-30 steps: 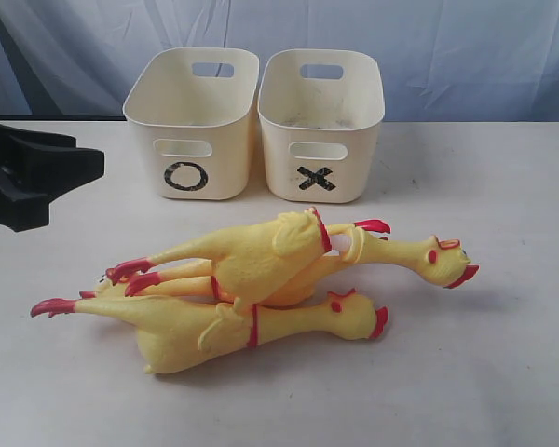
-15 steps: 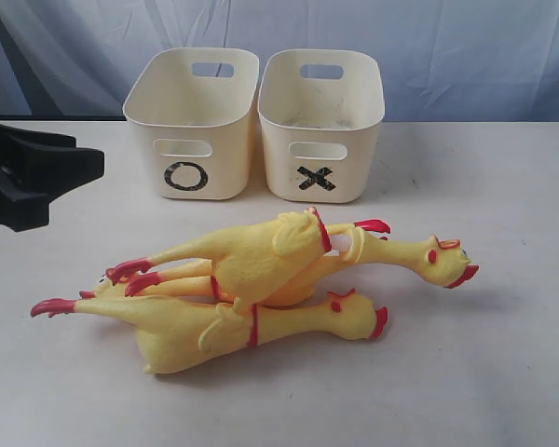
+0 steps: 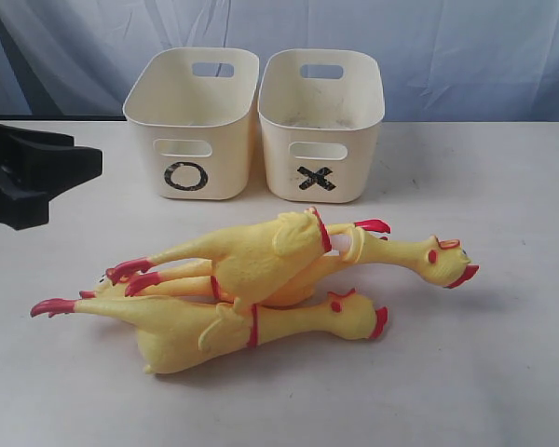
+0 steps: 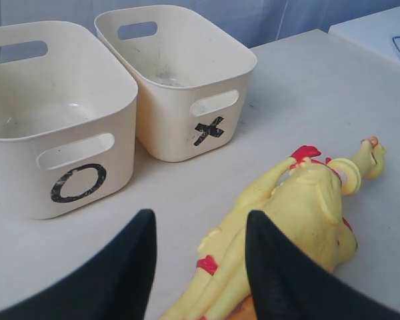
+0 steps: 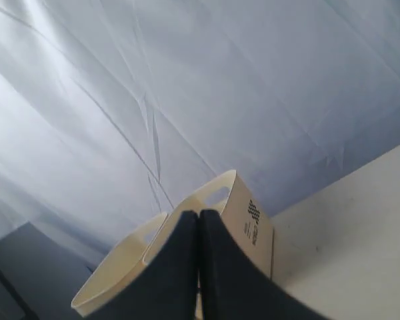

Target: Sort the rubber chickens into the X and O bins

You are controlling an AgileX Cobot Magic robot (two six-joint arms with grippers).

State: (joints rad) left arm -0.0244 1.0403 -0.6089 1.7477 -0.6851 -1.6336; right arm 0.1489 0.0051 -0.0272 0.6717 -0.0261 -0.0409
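L gripper point(image 4: 200, 220) still in place, fingers apart, chickens point(image 3: 261, 256) just ahead (R gripper point(image 5: 199, 219) pressed together).

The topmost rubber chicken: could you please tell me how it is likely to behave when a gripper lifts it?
The topmost chicken is long with thin legs, so it will probably sag at both ends from a mid-body grip. It rests against the other two chickens, so lifting may drag or shift them.

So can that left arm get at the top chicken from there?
Probably yes. The left arm has its jaws open, only table lies between it and the top chicken, and nothing covers that chicken.
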